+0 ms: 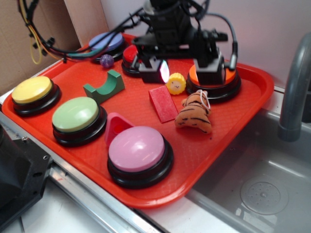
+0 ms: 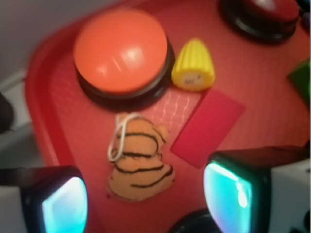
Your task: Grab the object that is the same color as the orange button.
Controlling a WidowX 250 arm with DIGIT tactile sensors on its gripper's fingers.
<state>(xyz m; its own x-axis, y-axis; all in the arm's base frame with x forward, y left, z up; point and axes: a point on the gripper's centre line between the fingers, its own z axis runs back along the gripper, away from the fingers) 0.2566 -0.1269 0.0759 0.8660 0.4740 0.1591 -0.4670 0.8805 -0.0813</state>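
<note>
The robot arm hangs over the back of the red tray (image 1: pixel 228 141), pointing down. Its gripper (image 1: pixel 187 73) is up in the air w/ the two fingers (image 2: pixel 58 204) spread wide apart & nothing between them. It's not touching any toy.

The little orange tiger (image 2: pixel 141 162) lies flat on the tray, w/ black stripes & a white string loop near its head. In the wrist view it sits between the 2 fingers but lower down, on the tray floor. The tiger is just in front of the orange button (image 2: pixel 121 51), near it but not touching as far as I can see.

A red wedge block (image 2: pixel 209 127) lies right beside the tiger. A yellow smiley toy (image 2: pixel 193 65) sits next to the orange button. A red button (image 2: pixel 265 14) is further back.
</note>
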